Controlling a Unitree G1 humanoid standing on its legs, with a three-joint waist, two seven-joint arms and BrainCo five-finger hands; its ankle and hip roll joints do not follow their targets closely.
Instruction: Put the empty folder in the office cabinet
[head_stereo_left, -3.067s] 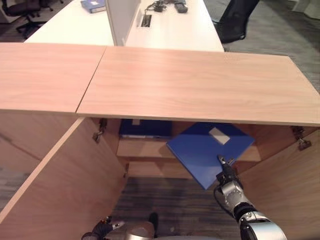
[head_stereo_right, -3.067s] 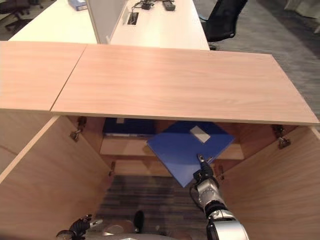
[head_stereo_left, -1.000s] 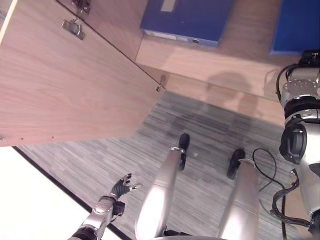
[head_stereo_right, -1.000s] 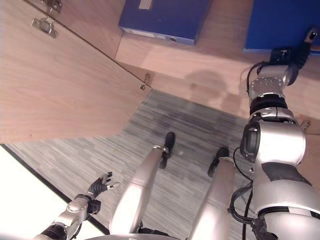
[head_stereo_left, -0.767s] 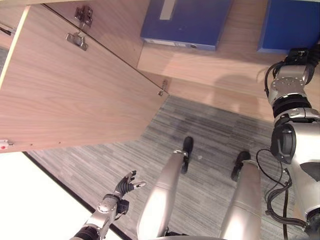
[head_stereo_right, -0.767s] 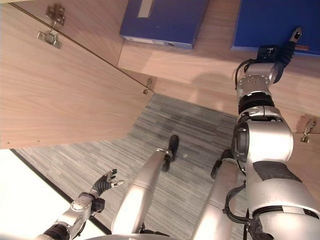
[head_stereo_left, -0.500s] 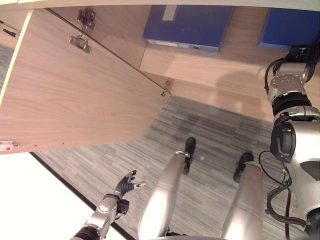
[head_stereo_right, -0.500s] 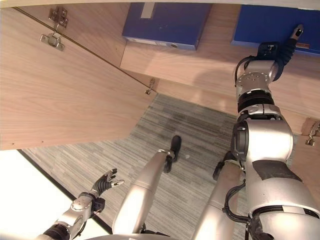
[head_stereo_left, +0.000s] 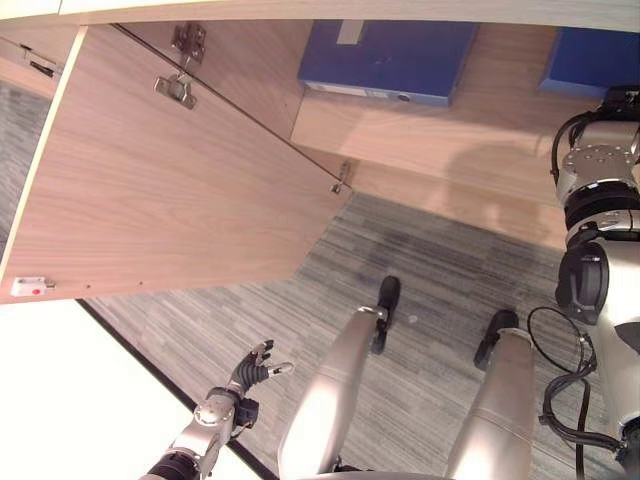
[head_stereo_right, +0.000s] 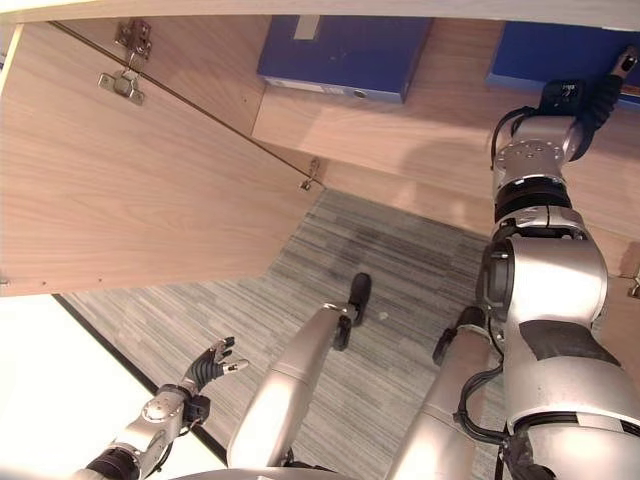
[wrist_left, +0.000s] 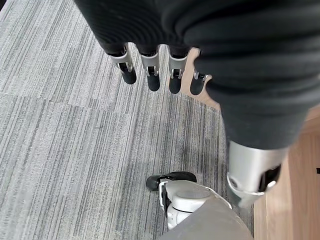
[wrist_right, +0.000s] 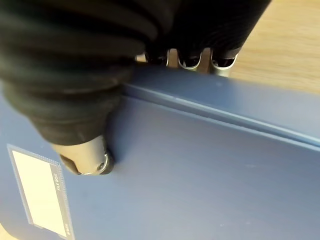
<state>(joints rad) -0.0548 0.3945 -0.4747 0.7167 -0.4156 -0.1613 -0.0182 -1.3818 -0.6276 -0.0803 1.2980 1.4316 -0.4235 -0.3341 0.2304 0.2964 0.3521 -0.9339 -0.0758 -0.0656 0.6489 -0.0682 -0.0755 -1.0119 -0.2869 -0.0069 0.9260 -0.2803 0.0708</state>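
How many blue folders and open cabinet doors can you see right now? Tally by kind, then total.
Blue folders: 2, one lying flat on the shelf and one at the right hand.
Open cabinet doors: 2.
Total: 4.

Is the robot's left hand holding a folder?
No, the left hand hangs with straight fingers over the grey carpet, holding nothing.

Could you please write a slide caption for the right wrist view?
Right hand grips the blue folder at its edge, fingers over the far side, thumb on its face.
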